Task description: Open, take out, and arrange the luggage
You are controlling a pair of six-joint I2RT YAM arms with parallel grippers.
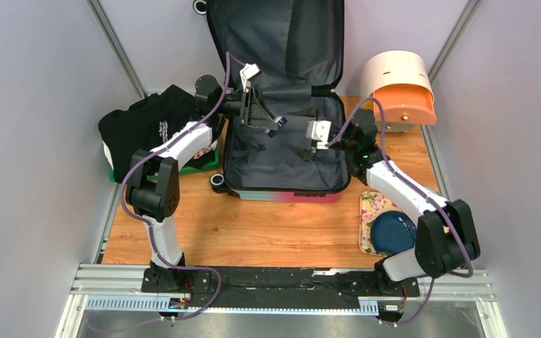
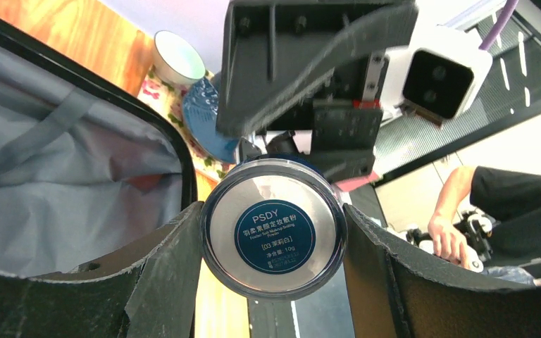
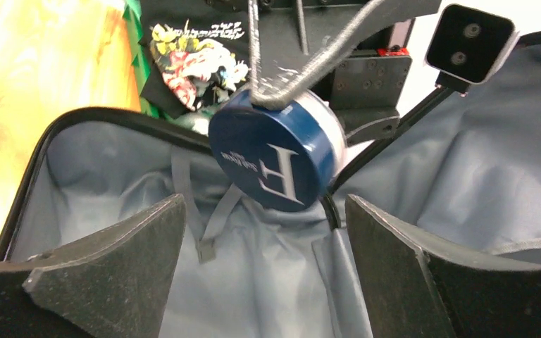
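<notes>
Midway through unpacking: powder jar [image 2: 275, 236] held over the open luggage [image 1: 275, 176].
Left gripper [image 2: 272, 232] clamps the jar; right gripper [image 3: 264, 204] gapes empty, so a handover or set-down probably comes next.

The right end effector [image 3: 264, 211] sits wide open over the luggage [image 3: 465, 169] lining, while the left end effector [image 3: 282, 98] pinches a round blue jar [image 3: 275, 158] with a big F. Behind it, a printed black shirt [image 3: 183, 53].

White-and-black arms [image 1: 183, 144], purple cables [image 1: 220, 95] (in loose loops), dark grey jaws.
</notes>
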